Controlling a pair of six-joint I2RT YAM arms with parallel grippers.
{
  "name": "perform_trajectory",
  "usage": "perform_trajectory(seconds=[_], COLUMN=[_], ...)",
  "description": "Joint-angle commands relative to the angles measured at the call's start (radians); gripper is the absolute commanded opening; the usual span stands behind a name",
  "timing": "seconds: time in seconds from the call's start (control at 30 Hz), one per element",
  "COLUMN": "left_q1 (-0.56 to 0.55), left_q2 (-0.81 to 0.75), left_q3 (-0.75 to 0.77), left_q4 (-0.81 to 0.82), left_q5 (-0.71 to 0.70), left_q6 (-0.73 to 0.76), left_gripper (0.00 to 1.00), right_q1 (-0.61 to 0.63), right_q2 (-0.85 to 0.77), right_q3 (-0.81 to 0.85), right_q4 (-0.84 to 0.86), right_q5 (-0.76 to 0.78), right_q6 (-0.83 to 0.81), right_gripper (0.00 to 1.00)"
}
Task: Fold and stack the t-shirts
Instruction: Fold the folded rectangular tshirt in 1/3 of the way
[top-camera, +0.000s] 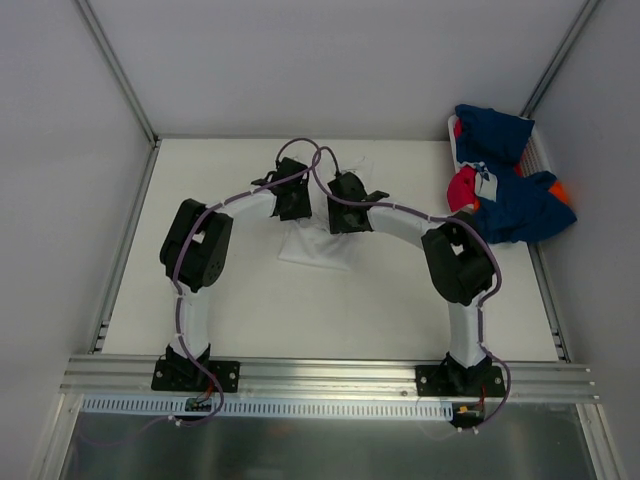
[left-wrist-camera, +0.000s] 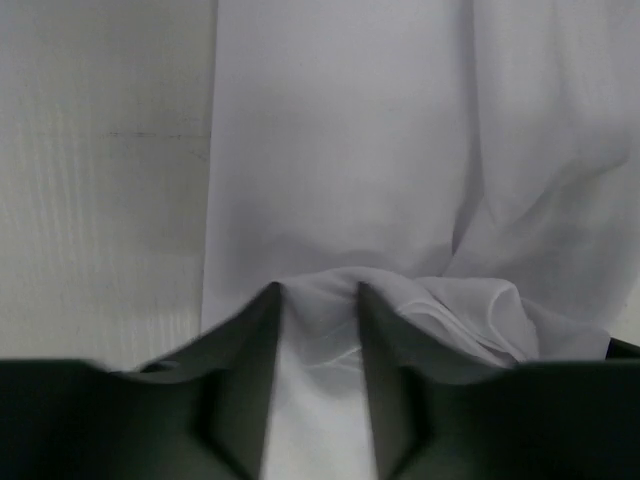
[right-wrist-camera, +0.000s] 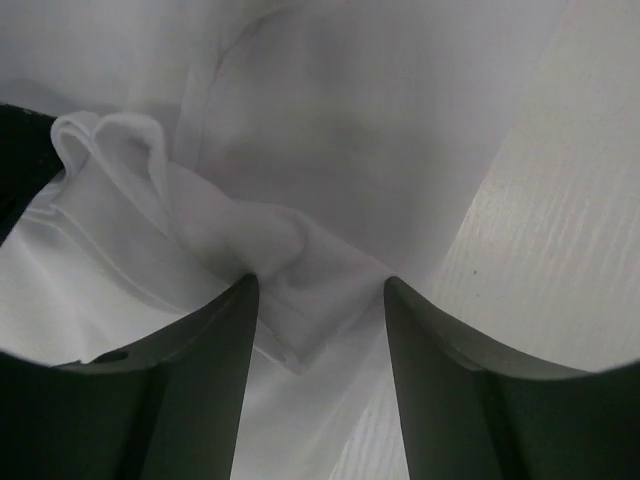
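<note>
A plain white t-shirt (top-camera: 312, 246) lies crumpled at the middle rear of the table, mostly hidden under both wrists. My left gripper (top-camera: 294, 208) is over its left part. In the left wrist view the left gripper (left-wrist-camera: 315, 290) has its jaws partly open, with a ridge of the white t-shirt (left-wrist-camera: 340, 150) loose between them. My right gripper (top-camera: 346, 216) is over the shirt's right part. In the right wrist view the right gripper (right-wrist-camera: 318, 282) stands open, with a bunched fold and hem of the white t-shirt (right-wrist-camera: 350, 120) between its jaws. More t-shirts, navy (top-camera: 510, 205), pinkish-red (top-camera: 462, 188) and some orange (top-camera: 561, 190), are piled at the far right.
The coloured pile sits in and spills over a white basket (top-camera: 540, 152) in the back right corner. Grey walls and metal rails enclose the table (top-camera: 330, 320) on three sides. The bare table top shows left of the shirt (left-wrist-camera: 100, 200) and right of it (right-wrist-camera: 560, 220).
</note>
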Motion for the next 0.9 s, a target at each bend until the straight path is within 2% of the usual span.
perform_trajectory(seconds=[0.0, 0.03, 0.1, 0.13, 0.27, 0.43, 0.5, 0.53, 0.57, 0.6, 0.63, 0.67, 0.7, 0.87], left_q1=[0.006, 0.006, 0.006, 0.006, 0.005, 0.003, -0.005, -0.009, -0.017, -0.024, -0.041, -0.052, -0.075, -0.114], left_q2=[0.019, 0.013, -0.012, -0.052, -0.176, -0.349, -0.395, -0.434, -0.446, -0.457, -0.458, -0.454, -0.442, -0.390], left_q3=[0.064, 0.082, 0.093, 0.090, 0.069, -0.038, -0.107, -0.127, -0.146, -0.172, -0.183, -0.192, -0.209, -0.255], left_q4=[0.004, 0.003, 0.003, 0.003, 0.003, 0.000, 0.003, 0.003, 0.004, 0.005, 0.003, 0.004, 0.006, 0.031], left_q5=[-0.005, -0.020, -0.068, -0.087, -0.169, -0.164, -0.134, -0.117, -0.099, -0.053, -0.031, -0.016, -0.005, 0.058], left_q6=[0.028, 0.045, 0.059, 0.068, 0.102, 0.085, 0.053, 0.039, 0.027, 0.010, 0.002, -0.010, -0.016, -0.062], left_gripper=[0.44, 0.57, 0.59, 0.72, 0.74, 0.75, 0.68, 0.62, 0.30, 0.12, 0.00, 0.00, 0.00, 0.00], right_q1=[-0.010, -0.015, -0.023, -0.023, -0.023, -0.023, -0.020, -0.017, -0.012, -0.009, -0.007, -0.003, 0.000, 0.026], right_q2=[0.008, 0.005, -0.010, -0.036, -0.142, -0.271, -0.337, -0.357, -0.393, -0.407, -0.415, -0.424, -0.426, -0.402], right_q3=[0.071, 0.081, 0.120, 0.130, 0.134, 0.080, 0.013, -0.012, -0.035, -0.056, -0.087, -0.098, -0.122, -0.179], right_q4=[-0.015, -0.020, -0.031, -0.046, -0.052, -0.074, -0.048, -0.037, -0.026, -0.013, -0.011, -0.008, 0.000, 0.050], right_q5=[0.035, 0.046, 0.078, 0.089, 0.151, 0.155, 0.102, 0.085, 0.066, 0.039, 0.022, -0.013, -0.032, -0.130], right_q6=[-0.030, -0.041, -0.078, -0.090, -0.138, -0.153, -0.149, -0.106, -0.095, -0.083, -0.069, -0.038, -0.031, 0.018], right_gripper=[0.58, 0.58, 0.59, 0.59, 0.64, 0.64, 0.64, 0.62, 0.51, 0.41, 0.27, 0.04, 0.01, 0.01])
